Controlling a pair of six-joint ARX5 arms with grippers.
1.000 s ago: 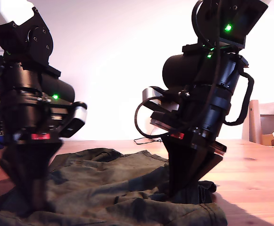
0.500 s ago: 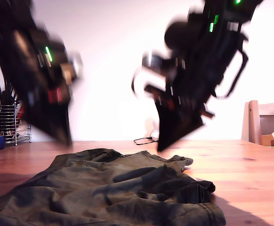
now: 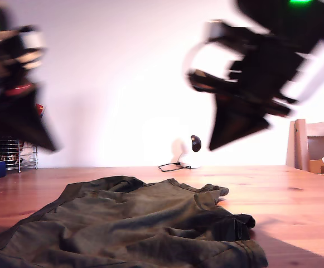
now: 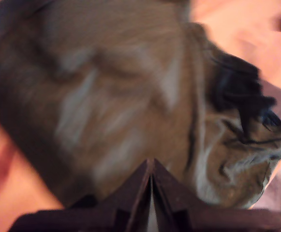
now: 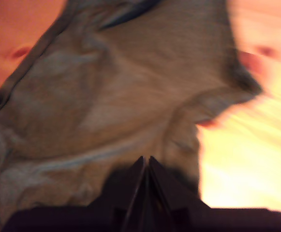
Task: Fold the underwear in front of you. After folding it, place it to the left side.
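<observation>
Closest to the exterior camera, you would have found the dark olive-green cloth underwear [image 3: 150,223] lying rumpled on the warm brown wooden surface [image 3: 295,201]. It sat toward the exterior view's left and middle, its darker bunched edge toward the exterior view's right. Nothing was touching it.

Above it, my first hand [image 4: 151,166] was closed tip to tip with nothing between the fingers, and the creased underwear [image 4: 106,87] lay spread below it. My second hand [image 5: 145,162] was pressed together and empty in the same way, over the underwear [image 5: 121,87] where its edge met bare wood.

Higher up, one blurred black arm [image 3: 14,95] hung at the exterior view's left and the other black arm [image 3: 256,78] at its right, both clear of the cloth. You could not tell from the wrist views which was which.

Farther back stood a small white round camera [image 3: 192,144] by the wall, a wire rack [image 3: 8,153] at the exterior view's left and a pale wooden chair [image 3: 312,145] at its right.
</observation>
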